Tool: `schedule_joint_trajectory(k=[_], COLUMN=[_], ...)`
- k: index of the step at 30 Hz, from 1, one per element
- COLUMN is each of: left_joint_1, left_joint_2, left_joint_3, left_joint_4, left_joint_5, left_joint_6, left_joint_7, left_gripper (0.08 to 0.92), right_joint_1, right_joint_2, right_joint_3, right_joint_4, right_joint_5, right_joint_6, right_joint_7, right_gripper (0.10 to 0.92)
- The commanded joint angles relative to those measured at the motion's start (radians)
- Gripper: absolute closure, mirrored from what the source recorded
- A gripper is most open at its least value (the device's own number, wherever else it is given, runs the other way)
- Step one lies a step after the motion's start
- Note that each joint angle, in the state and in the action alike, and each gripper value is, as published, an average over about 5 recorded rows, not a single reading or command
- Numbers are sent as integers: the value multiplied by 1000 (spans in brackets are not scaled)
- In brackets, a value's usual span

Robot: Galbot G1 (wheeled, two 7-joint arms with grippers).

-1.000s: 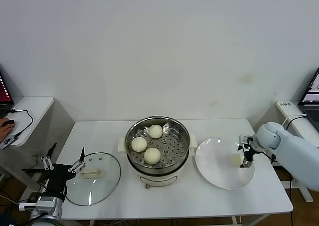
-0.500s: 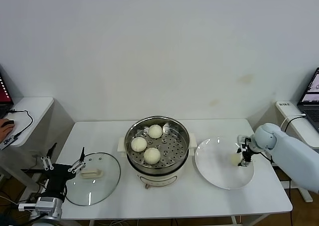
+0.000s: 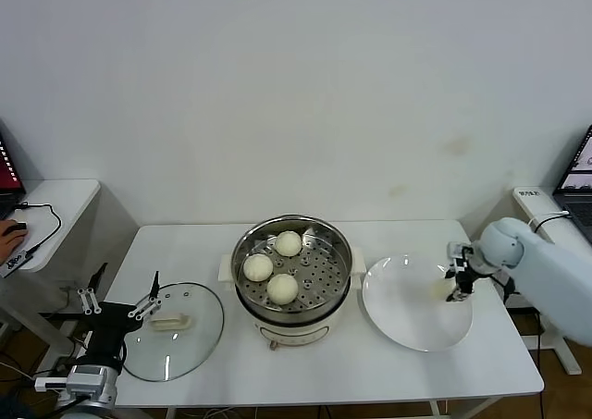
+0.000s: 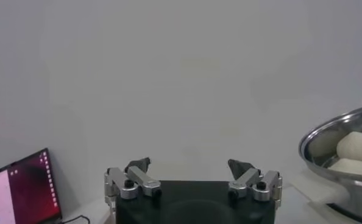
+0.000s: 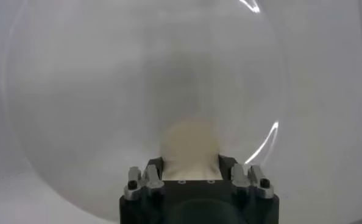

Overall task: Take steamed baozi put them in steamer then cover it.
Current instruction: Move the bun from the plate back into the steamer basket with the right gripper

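Three cream-white baozi [image 3: 282,289] lie on the perforated tray of the steel steamer [image 3: 242,252] at the table's centre. The fourth baozi [image 3: 437,292] is on the white plate [image 3: 407,322] to the right. My right gripper [image 3: 456,282] is down on the plate, its fingers pressed on both sides of this baozi [image 5: 190,143], as the right wrist view [image 5: 191,161] shows. The glass cover [image 3: 199,331] with its cream handle [image 3: 169,323] lies flat to the left of the steamer. My left gripper [image 3: 118,306] is open and empty by the cover's left edge.
The left wrist view shows the open left gripper [image 4: 193,167], the steamer's rim [image 4: 327,137] with baozi inside, and a laptop screen [image 4: 16,192]. A side table with a mouse [image 3: 14,227] stands at far left. The plate reaches close to the table's right edge.
My right gripper has shifted slightly to the right over the plate, staying on the baozi. The left arm and the cover have not moved.
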Motion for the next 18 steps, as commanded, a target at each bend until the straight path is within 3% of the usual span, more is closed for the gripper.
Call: schedule_joint_trajectory(k=[1,9,18], left_joint_1=[-1,0,1], left_joint_2=[2,3,-7], left_joint_3=[-2,-2,1], left_joint_4=[-1,-1,-8], left_joint_5=[-2,-6,-6], left_joint_6=[-1,-2,-4], left_joint_7=[0,0,0], left_gripper=[177,177,177], right_joint_1=[354,735,769], right_joint_2=[-95,8,166], right_joint_3=[-250,-525,-575], right_joint_4=[197,338,445], right_joint_5=[178,447,675], right_joint_6=[-90,-206,-327], right_joint_7=[-19,46,187], right_gripper=[447,437,424])
